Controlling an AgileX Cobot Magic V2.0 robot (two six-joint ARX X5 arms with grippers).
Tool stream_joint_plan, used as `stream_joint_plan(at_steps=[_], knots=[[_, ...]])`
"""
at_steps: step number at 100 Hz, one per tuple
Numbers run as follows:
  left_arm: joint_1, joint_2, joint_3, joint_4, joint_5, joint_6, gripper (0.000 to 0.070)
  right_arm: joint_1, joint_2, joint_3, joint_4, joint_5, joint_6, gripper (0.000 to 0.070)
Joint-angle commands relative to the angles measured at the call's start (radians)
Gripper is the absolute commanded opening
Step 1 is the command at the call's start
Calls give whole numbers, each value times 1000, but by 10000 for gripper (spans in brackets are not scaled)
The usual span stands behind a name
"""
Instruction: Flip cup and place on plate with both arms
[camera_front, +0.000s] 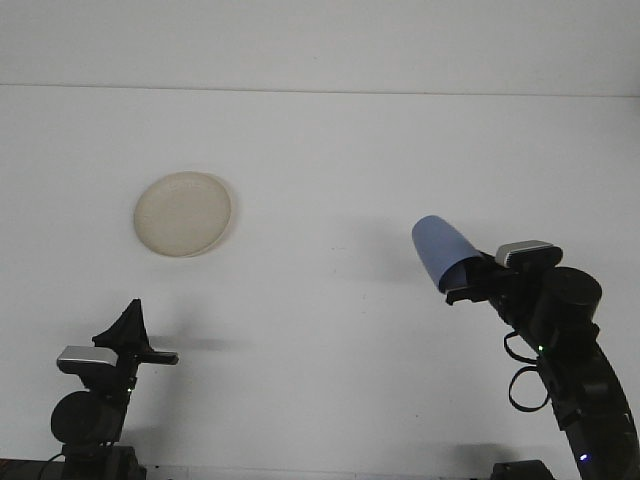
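A blue cup (441, 250) hangs above the table at centre right, tilted with its closed end up and to the left. My right gripper (466, 284) is shut on the cup's lower end. A round cream plate (183, 213) lies flat on the white table at the left, far from the cup. My left gripper (128, 325) rests low at the bottom left, below the plate, with nothing in it; its dark fingers come together in a point.
The white table (330, 160) runs to a back edge near the top of the view. My right arm (575, 350) rises from the bottom right corner with a looped cable on it.
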Motion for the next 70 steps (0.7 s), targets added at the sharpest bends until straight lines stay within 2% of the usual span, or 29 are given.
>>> stream_joint_plan(at_steps=[1, 17, 26, 47, 70], knots=[[2, -2, -19, 10, -3, -8, 12, 42, 21, 63, -109, -11, 3, 3], [2, -2, -19, 10, -3, -10, 12, 180, 132, 260, -434, -10, -78, 3], [2, -2, -19, 10, -3, -11, 12, 265, 232, 390, -617, 16, -130, 2], [2, -2, -19, 10, -3, -11, 12, 480, 480, 617, -864, 188, -196, 2], [2, -2, -19, 10, -3, -20, 12, 639, 717, 739, -966, 297, -216, 3]])
